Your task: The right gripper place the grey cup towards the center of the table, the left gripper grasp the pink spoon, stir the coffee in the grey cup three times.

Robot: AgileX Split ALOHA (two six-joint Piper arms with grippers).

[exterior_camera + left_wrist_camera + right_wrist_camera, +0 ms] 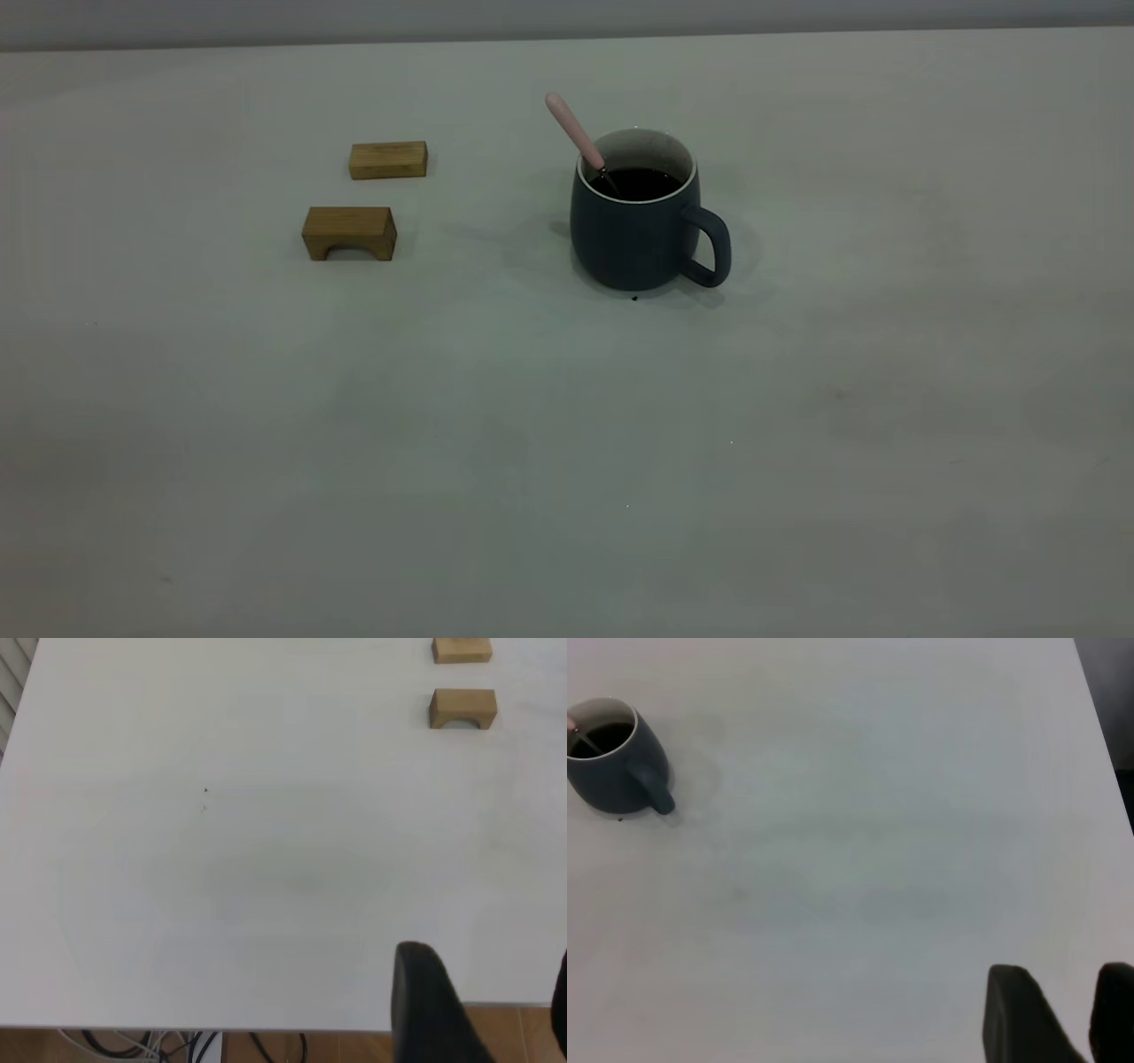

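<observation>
I am seeing the grey cup [636,221] standing upright near the center of the table [567,461], its loop handle turning to the right side of the exterior view, and the pink spoon [580,137] is leaning inside it, against the rim on the left, with its metal bowl dipping into the coffee [640,182]. Neither arm is appearing in the exterior view. The left gripper [483,1010] is hanging over the table edge, well apart from the cup, and its fingers are standing apart, holding nothing. The right gripper [1072,1019] is also waiting far from the cup, over its own side of the table, with a gap between its two fingers and nothing in them. I am judging that the cup is already sitting where it should be, so the risk is lying mostly with the spoon. The handle is slim and tilted, so if I am closing the left fingers off its line, it may be slipping or swinging. If I am pushing sideways on it, the spoon could be levering against the rim, tipping the cup or splashing the coffee. A small dark speck is already lying just beside the cup base; I cannot tell what it is. Counting now: one cup, one spoon, two wooden blocks, a plain flat one [388,160] and an arched one [349,233] near each other and well apart from the cup, and two grippers.
</observation>
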